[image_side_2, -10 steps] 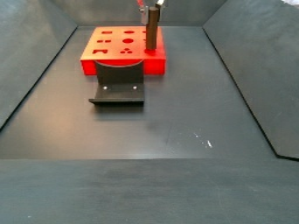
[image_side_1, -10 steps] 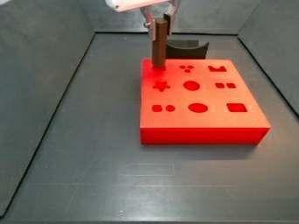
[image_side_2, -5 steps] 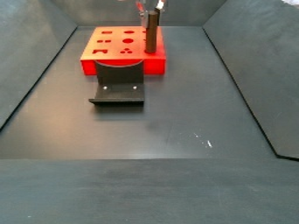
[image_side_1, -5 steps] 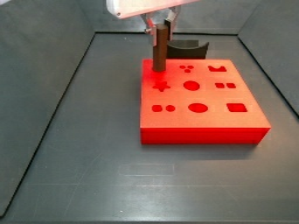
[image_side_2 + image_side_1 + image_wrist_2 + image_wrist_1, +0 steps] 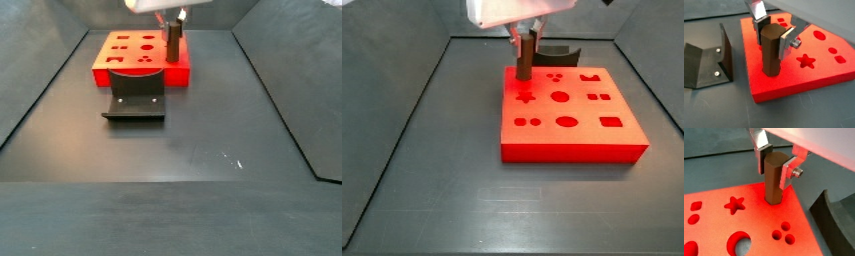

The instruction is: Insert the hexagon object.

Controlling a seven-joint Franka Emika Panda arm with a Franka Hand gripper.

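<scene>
Hexagon object: the brown hexagon object stood upright, its lower end set in a hole near one corner of the red block; in both wrist views its foot met the block's top face, though how deep it sat could not be told.
Gripper: the gripper was above that corner of the block, just over the peg's upper part.
Fingers: the fingers flanked the peg's top on two sides; whether the pads pressed on it could not be told.
Red block: it lay flat on the dark table, its star, round and square holes showing.
Fixture: the dark fixture stood just beside the block, next to the peg's corner.
</scene>
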